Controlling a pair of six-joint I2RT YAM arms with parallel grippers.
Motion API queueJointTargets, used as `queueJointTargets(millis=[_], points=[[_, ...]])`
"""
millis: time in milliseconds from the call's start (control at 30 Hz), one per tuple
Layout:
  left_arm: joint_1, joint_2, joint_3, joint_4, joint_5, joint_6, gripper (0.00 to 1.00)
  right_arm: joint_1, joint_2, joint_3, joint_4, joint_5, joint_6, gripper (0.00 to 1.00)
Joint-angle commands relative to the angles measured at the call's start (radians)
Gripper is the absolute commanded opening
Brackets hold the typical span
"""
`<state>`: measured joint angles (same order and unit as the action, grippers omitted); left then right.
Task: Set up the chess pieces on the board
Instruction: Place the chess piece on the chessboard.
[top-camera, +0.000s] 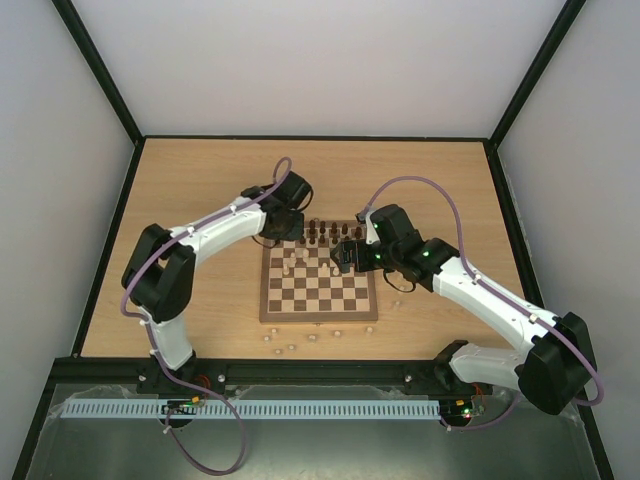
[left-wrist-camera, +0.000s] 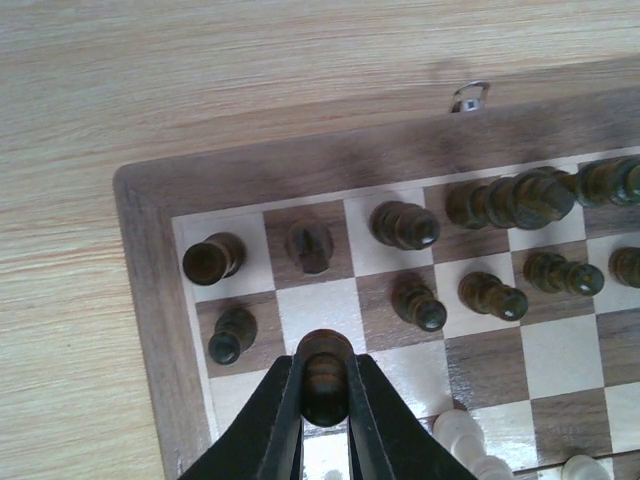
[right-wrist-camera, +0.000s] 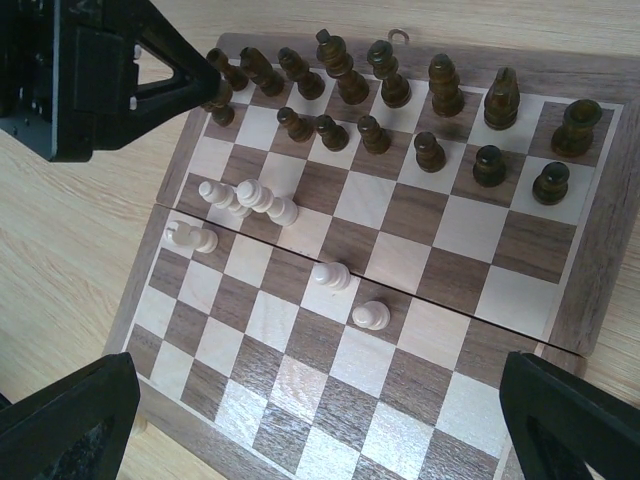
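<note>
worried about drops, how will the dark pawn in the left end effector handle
The dark pawn looks smooth and rounded, so probably slippery in the left end effector. If dropped it would likely tip and roll on the board. Small wood, probably light, stiff.

I see my left gripper (left-wrist-camera: 327, 385) pinched on 1 dark pawn (left-wrist-camera: 326, 360); my right gripper (top-camera: 347, 258) hangs, jaws spread wide.

The wooden worktop (top-camera: 200, 180) is enclosed by white walls (top-camera: 320, 60); a slotted white strip (top-camera: 300, 409) is fixed along its near edge.
</note>
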<state>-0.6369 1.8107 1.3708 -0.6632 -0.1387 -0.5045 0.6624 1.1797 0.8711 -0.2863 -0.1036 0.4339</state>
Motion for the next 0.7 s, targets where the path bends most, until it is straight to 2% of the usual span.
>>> queueJointTargets(millis=[0,667], points=[[-0.009,0.036,0.038,-0.007,0.011,0.019,0.02,0.002,0.004,0.003,-0.03,0.0,0.005,0.99],[-0.009,0.126,0.028,0.034,0.005,0.015,0.04,0.002,0.005,-0.006,-0.024,-0.022,0.005,0.99]])
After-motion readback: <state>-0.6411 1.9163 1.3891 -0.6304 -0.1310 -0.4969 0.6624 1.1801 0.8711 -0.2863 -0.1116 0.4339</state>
